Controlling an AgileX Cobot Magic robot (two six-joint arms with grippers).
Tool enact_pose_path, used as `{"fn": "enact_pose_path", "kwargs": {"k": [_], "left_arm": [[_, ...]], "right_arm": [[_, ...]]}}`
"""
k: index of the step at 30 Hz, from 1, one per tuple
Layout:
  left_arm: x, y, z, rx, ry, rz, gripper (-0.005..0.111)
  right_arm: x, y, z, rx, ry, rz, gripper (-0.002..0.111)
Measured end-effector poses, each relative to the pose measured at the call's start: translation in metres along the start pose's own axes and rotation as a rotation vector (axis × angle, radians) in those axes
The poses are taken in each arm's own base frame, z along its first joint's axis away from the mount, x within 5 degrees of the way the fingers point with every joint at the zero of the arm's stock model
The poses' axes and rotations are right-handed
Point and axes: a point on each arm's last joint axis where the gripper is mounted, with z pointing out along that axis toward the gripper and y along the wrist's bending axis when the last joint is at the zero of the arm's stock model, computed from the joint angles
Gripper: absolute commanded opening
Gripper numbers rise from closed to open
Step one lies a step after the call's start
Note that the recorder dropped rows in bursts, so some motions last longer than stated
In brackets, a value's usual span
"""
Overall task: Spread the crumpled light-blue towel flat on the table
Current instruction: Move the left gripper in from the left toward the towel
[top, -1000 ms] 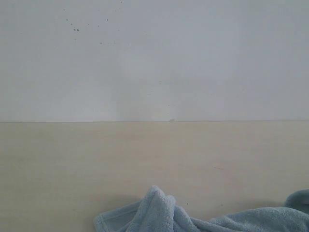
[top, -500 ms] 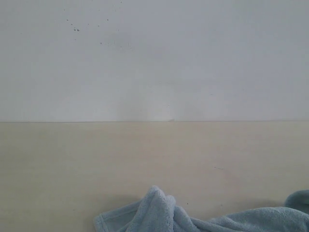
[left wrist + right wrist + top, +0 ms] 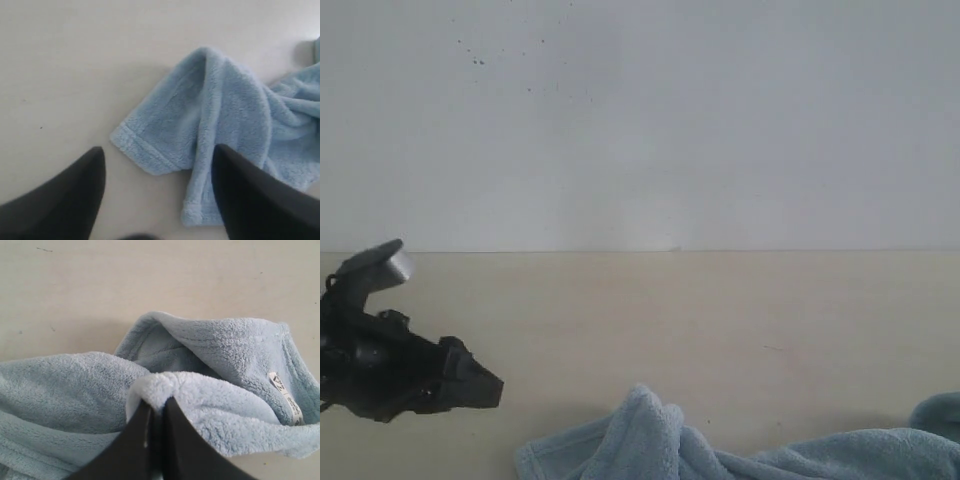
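Note:
The light-blue towel (image 3: 660,445) lies crumpled along the near edge of the pale beige table (image 3: 650,310), running off to the right. My left gripper (image 3: 485,388) has come in at the left of the exterior view, just left of the towel's corner. In the left wrist view it (image 3: 157,160) is open, its black fingers (image 3: 70,195) spread above the hemmed corner (image 3: 150,155). My right gripper (image 3: 156,405) is shut on a fold of the towel (image 3: 165,385). A small white tag (image 3: 285,395) shows near that fold. The right gripper is out of the exterior view.
A plain white-grey wall (image 3: 640,120) rises behind the table's far edge. Bare tabletop (image 3: 720,300) stretches between the towel and the wall.
The left arm has entered the exterior view from the left and now hovers beside the towel's left corner. The towel has not visibly moved.

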Motion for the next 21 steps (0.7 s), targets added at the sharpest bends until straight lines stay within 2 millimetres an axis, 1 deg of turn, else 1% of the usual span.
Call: {"fn": "enact_pose_path", "kwargs": {"k": [3,5,10,15,21], "left_arm": [[0.0,0.012,0.024,0.015,0.052,-0.01,0.062],[-0.001,0.015,0.035,0.047,0.055,-0.019,0.062],[0.005,0.014,0.059,0.102,0.057,-0.007,0.061],[0.008,0.013,0.071,0.079,0.057,0.031,0.061],[0.005,0.016,0.072,0.036,0.044,0.067,0.061]], "right_arm": [[-0.001,0.0,0.0,0.002,-0.016,0.0,0.001],[-0.003,0.0,0.0,0.003,-0.028,0.0,0.001],[-0.003,0.0,0.0,0.003,-0.037,0.0,0.001],[-0.004,0.0,0.0,0.004,-0.045,0.0,0.001],[-0.005,0.0,0.0,0.005,-0.053,0.0,0.001]]}}
